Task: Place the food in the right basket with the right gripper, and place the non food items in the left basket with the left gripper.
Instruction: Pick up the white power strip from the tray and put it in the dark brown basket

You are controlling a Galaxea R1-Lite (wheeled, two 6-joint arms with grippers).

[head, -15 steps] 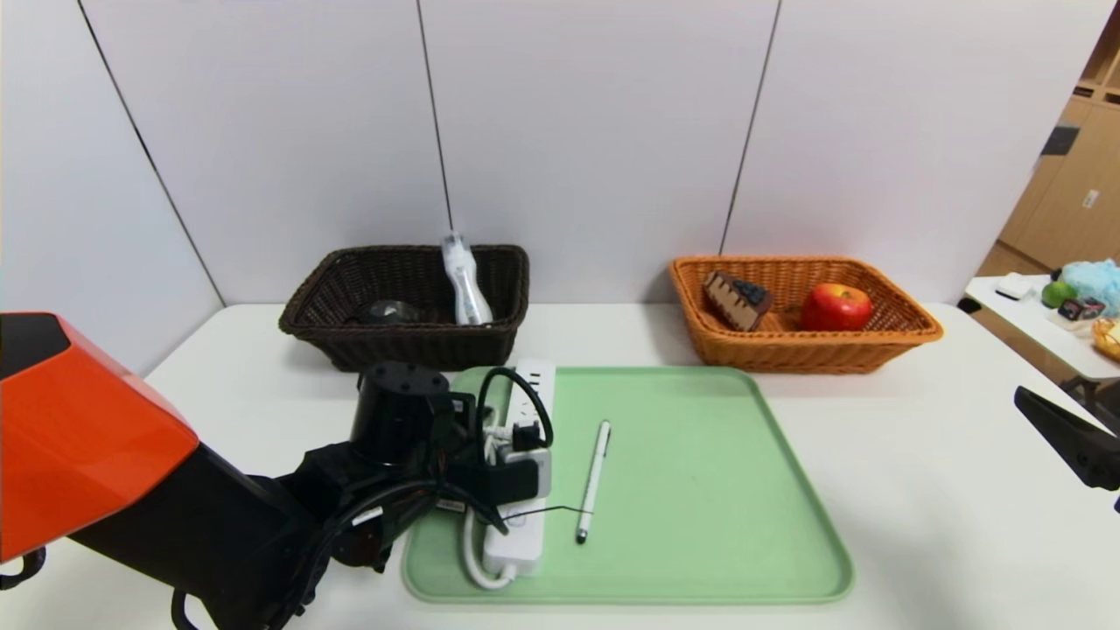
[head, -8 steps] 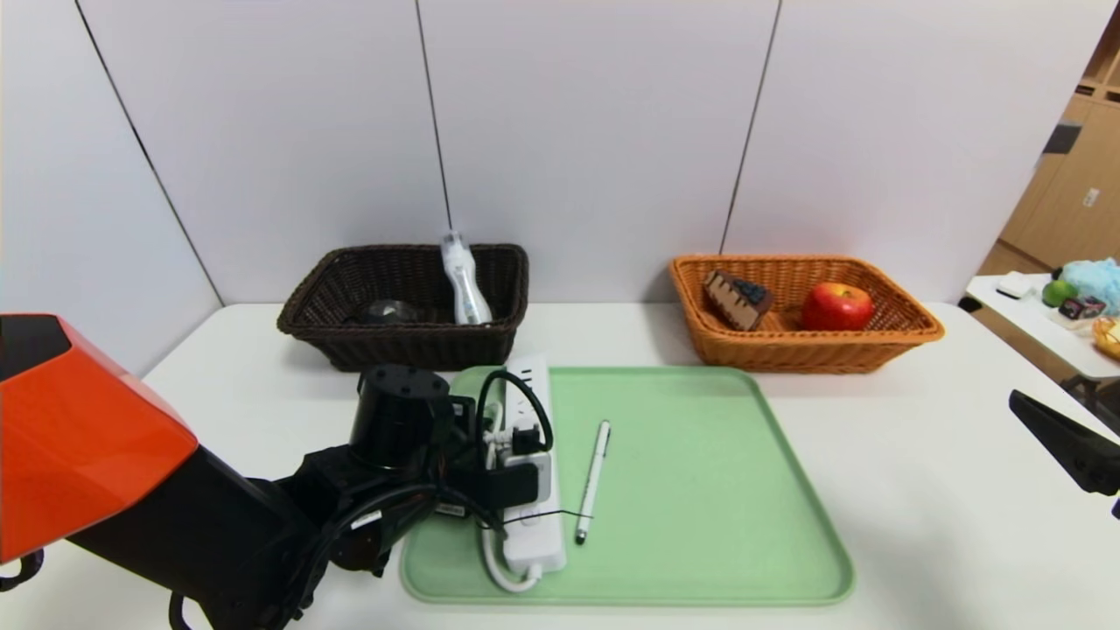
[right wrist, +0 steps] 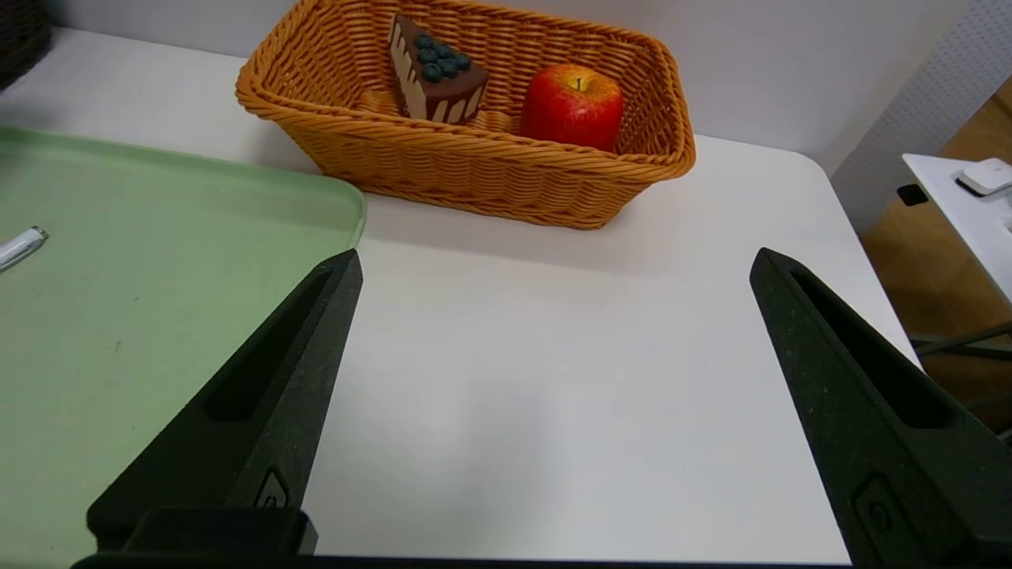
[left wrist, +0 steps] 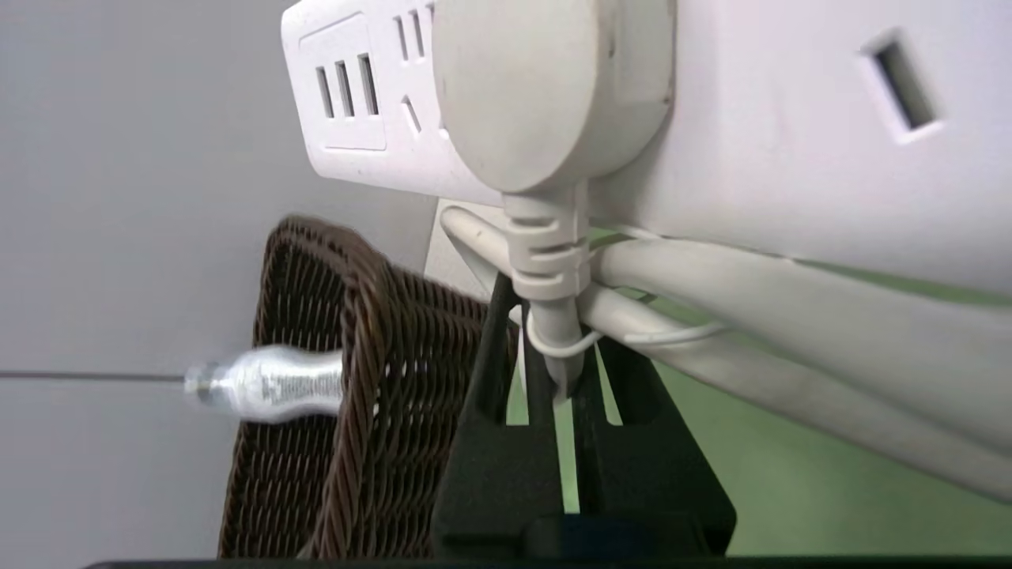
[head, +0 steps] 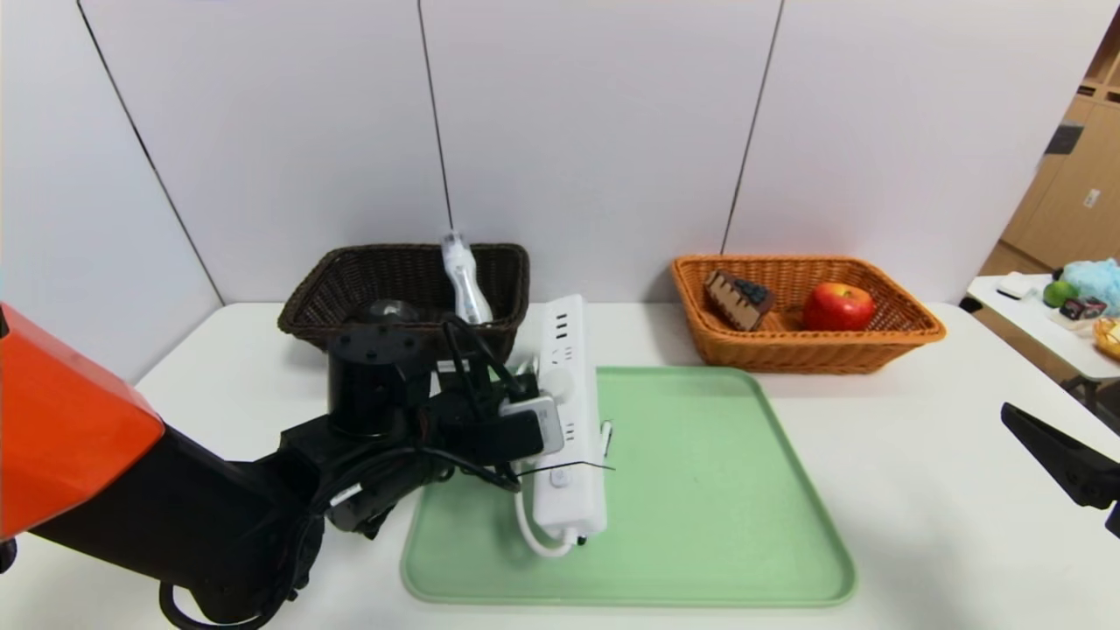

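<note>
Lifted power strip [head: 570, 420]; wrist shows jaws pinching cord [left wrist: 553, 332]

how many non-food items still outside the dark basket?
2. The power strip hangs from the left hand, which is shut on its cord, above the green tray. The pen lies on the tray, mostly hidden behind the strip in the head view.

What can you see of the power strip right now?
The power strip is a long white plastic bar with socket slots along its face and a round plug pushed into one. Its white cord loops below the near end. The left claw is shut on the bundled cord, holding the strip tilted above the green tray, far end toward the dark basket.
</note>
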